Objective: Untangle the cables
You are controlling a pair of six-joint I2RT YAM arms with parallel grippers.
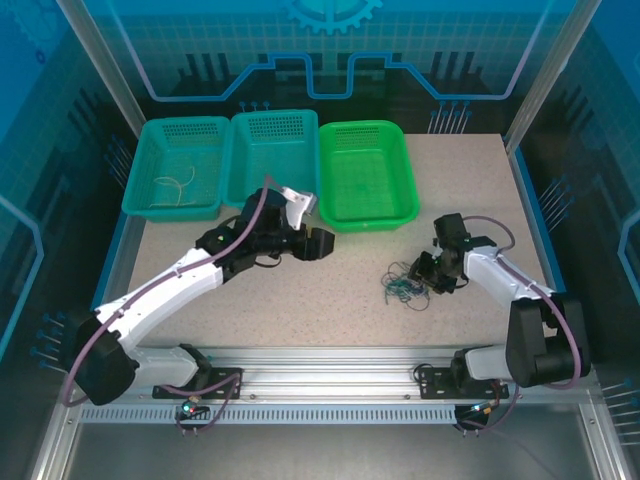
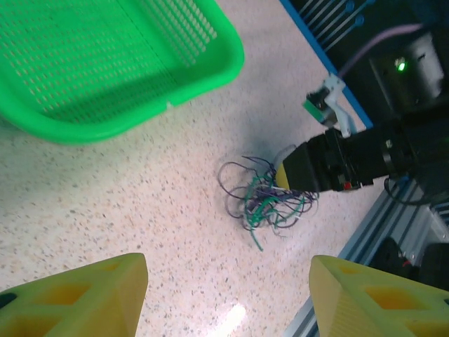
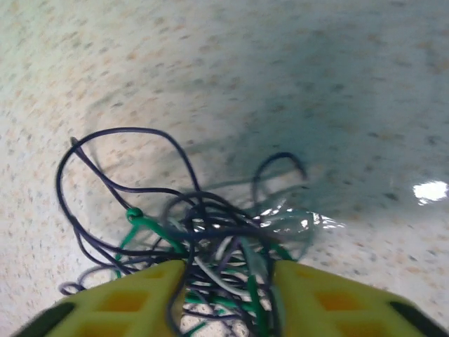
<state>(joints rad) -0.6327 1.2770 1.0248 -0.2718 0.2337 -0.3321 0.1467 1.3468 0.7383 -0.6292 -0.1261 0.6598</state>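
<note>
Table (image 1: 300, 310): speckled, pale top; 3 baskets stand in a row along its far edge.
Baskets: 2 teal, the left one (image 1: 172, 213) and the middle one (image 1: 275, 115), then 1 green basket (image 1: 365, 125) (image 2: 210, 77) on the right of the row.
Cables (image 1: 405, 288) (image 2: 263, 200) (image 3: 203, 232): 1 loose clump of thin curly wires, dark purplish, green and pale, lying on the bare table on the right side, nearer than the green basket and well apart from it. A few dark loops spread out flat from the clump, away from the right arm.
White strand (image 1: 178, 188): 1 thin curled wire lying inside the left teal basket.
Right gripper (image 1: 428, 278) (image 2: 284, 175) (image 3: 229, 281): low at the right edge of the clump. Its wrist view shows the 2 yellow fingers (image 3: 323, 302) parted by a narrow gap, with several dark, green and pale strands running between them; the jaws are not closed.
Left gripper (image 1: 318, 243) (image 2: 228, 295): held over the middle of the table, just in front of the green basket's near left corner, facing the clump and well apart from it. Its yellow fingers (image 2: 84, 298) stand wide apart with nothing between them.
</note>
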